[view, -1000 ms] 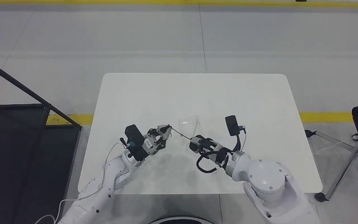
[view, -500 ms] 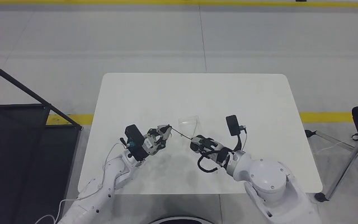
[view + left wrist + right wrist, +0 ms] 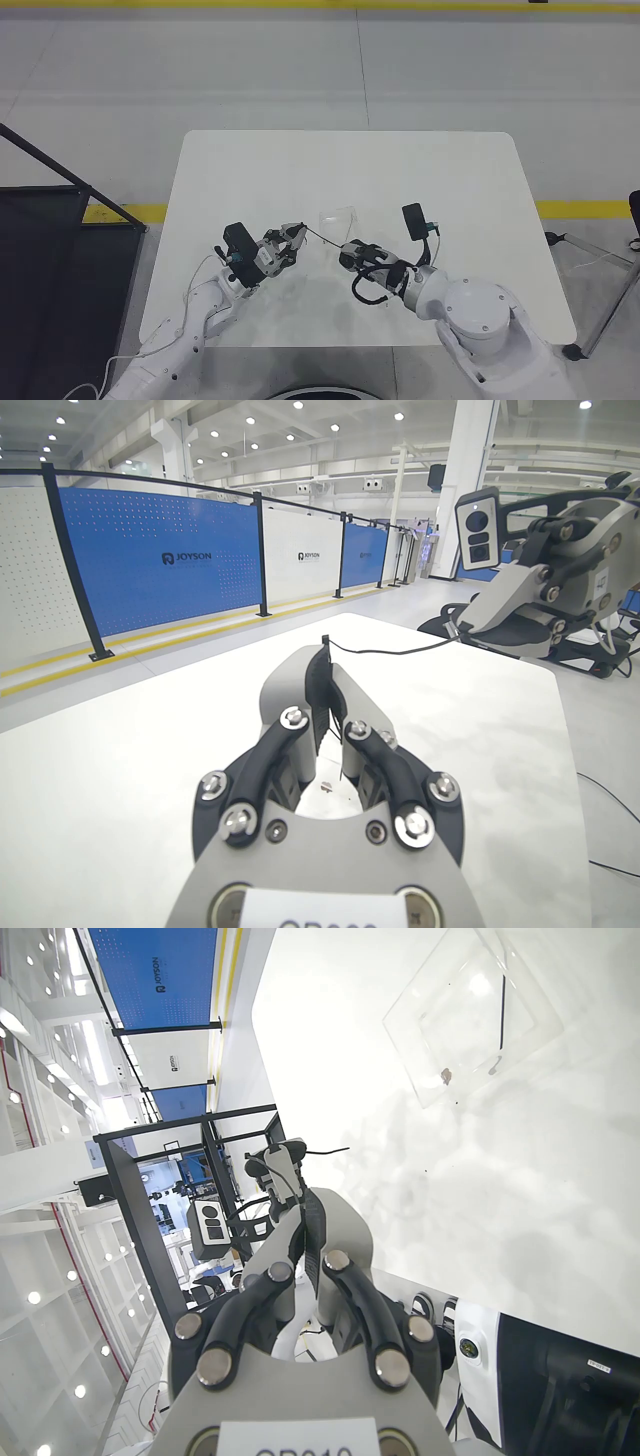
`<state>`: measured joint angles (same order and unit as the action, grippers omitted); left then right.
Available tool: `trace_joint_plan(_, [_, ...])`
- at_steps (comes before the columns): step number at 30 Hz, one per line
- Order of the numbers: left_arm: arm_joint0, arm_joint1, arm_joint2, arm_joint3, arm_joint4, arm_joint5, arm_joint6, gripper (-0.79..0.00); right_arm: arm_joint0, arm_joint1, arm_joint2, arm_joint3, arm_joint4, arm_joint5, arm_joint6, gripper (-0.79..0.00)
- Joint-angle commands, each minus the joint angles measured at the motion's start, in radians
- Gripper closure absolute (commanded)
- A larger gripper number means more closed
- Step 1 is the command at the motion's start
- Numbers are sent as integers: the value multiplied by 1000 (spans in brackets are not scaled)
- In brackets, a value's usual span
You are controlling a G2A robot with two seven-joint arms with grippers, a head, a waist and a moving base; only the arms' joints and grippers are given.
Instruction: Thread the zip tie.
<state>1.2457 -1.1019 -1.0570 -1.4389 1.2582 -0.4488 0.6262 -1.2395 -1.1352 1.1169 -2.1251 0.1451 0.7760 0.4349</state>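
Far left, the left end effector point(image 3: 325, 665) is closed tight on one end of the zip tie point(image 3: 380, 652), a small dark nub standing just proud of its tips. From there the tie runs as a thin black strand, held up off the worktop point(image 3: 450, 190), sagging a little on its way rightward. Beyond it a clear tray point(image 3: 450, 1043) lies flat with a thin dark strip in it. Right of that, the right end effector point(image 3: 309, 1208) has its jaws pressed together at the tie's far end; I cannot tell whether it pinches the strand or only meets it. My read: pickup is done, no loop is formed yet, and feeding the tail through the head remains.
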Motion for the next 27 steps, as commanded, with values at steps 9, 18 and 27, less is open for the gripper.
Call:
trace_joint_plan(9, [0, 0, 0, 0, 0, 0, 0, 0, 2, -3, -3, 2, 9, -2, -12, 0])
trace_joint_plan(18, [0, 0, 0, 0, 0, 0, 0, 0, -6, -5, -2, -1, 17, -18, -24, 0])
trace_joint_plan(27, [0, 0, 0, 0, 0, 0, 0, 0, -6, -7, -1, 0, 23, -19, -28, 0])
